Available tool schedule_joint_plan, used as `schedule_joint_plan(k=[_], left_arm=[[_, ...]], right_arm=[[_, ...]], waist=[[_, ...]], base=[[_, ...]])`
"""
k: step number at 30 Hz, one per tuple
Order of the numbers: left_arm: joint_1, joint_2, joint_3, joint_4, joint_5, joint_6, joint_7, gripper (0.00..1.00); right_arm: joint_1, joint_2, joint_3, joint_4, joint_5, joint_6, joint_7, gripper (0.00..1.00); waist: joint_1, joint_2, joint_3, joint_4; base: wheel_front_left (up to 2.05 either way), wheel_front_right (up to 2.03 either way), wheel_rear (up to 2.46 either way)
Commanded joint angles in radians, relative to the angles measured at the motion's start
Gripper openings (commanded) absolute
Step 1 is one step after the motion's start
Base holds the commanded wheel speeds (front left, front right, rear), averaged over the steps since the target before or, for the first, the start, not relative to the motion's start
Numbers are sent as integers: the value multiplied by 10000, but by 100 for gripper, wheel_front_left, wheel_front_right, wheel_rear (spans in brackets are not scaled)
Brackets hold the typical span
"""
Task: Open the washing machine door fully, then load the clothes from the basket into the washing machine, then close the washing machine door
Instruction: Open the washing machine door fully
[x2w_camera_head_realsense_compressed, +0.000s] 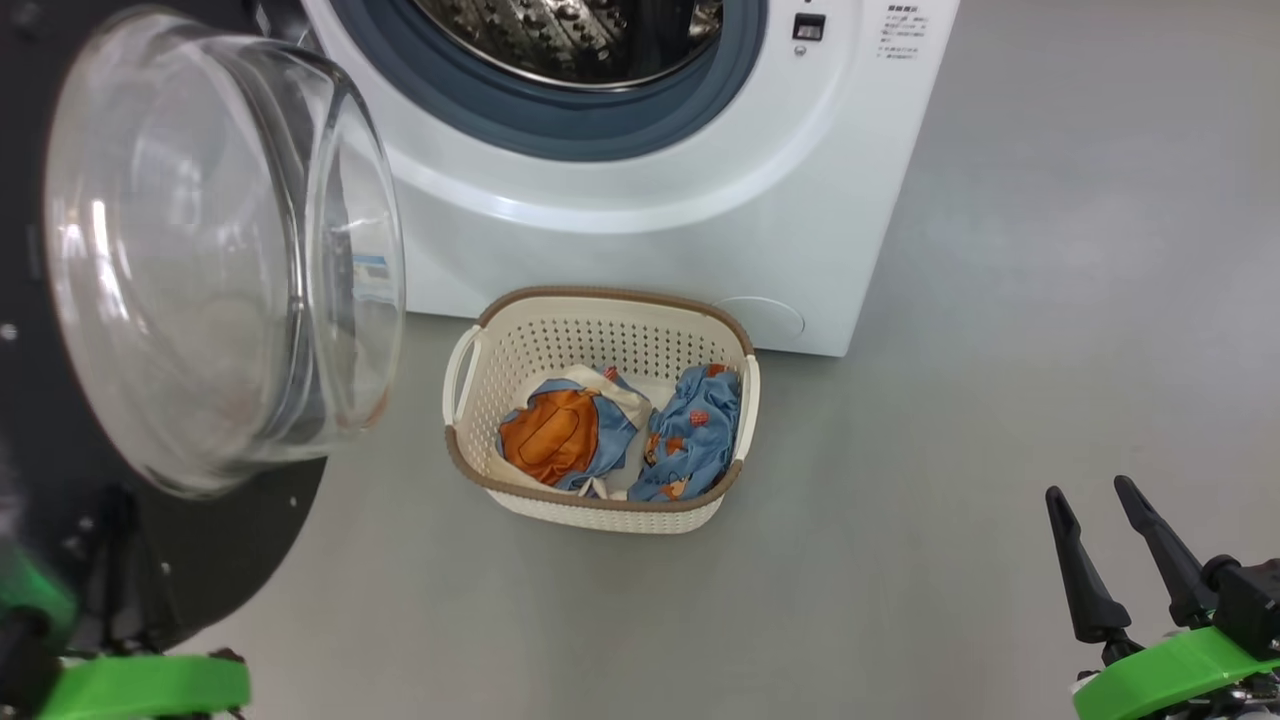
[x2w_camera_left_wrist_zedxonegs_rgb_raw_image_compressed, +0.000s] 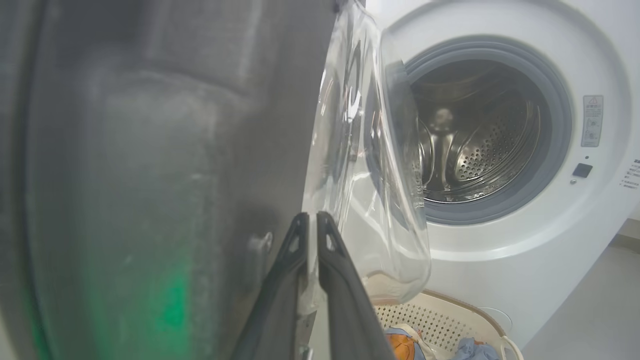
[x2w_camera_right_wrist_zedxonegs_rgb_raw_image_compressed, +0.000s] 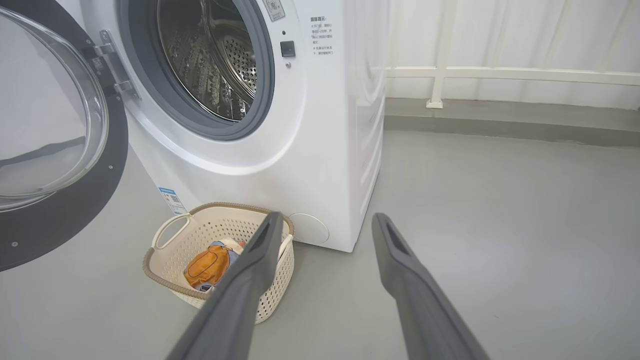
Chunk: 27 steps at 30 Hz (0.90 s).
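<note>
Two fingers of your left gripper (x2w_camera_left_wrist_zedxonegs_rgb_raw_image_compressed: 312, 218) sit pressed almost together. Their tips are up against the edge of the washing machine door (x2w_camera_left_wrist_zedxonegs_rgb_raw_image_compressed: 165, 165), where its dark face meets the clear glass bowl (x2w_camera_left_wrist_zedxonegs_rgb_raw_image_compressed: 375, 175). They pinch nothing there.

Your right gripper (x2w_camera_right_wrist_zedxonegs_rgb_raw_image_compressed: 327, 218) hangs low at the right with its fingers spread wide and empty, well apart from everything. The basket (x2w_camera_head_realsense_compressed: 600, 300) stands on the floor just in front of the washing machine (x2w_camera_head_realsense_compressed: 720, 220), between your two grippers. The clothes (x2w_camera_head_realsense_compressed: 620, 430) are bunched in its bottom, an orange patch with blue fabric around it.

The door is swung out to your left, so the mouth of the steel drum (x2w_camera_head_realsense_compressed: 570, 40) is uncovered above the basket. Smooth grey floor (x2w_camera_head_realsense_compressed: 1000, 380) spreads to the right, and a white railing (x2w_camera_right_wrist_zedxonegs_rgb_raw_image_compressed: 500, 75) runs along the far wall.
</note>
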Motion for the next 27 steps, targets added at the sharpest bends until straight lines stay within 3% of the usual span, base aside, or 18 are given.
schedule_joint_plan(k=[1,20,27], left_arm=[[-463,521,541,-229,96,126,-66,0],[-1902,1243,2323,1218,794,192,-66,0],[-2611,1561,2772,1900,1084,23,-66,0]], right_arm=[[-185,-265,196,-257,-159,44,-124,91],[-517,-497,272,-315,-216,44,-124,92],[-663,-639,229,-376,-208,44,-124,92]], waist=[[-1,0,79,52],[-1,0,755,487],[-1,0,1133,660]], base=[[0,0,0],[0,0,0],[0,0,0]])
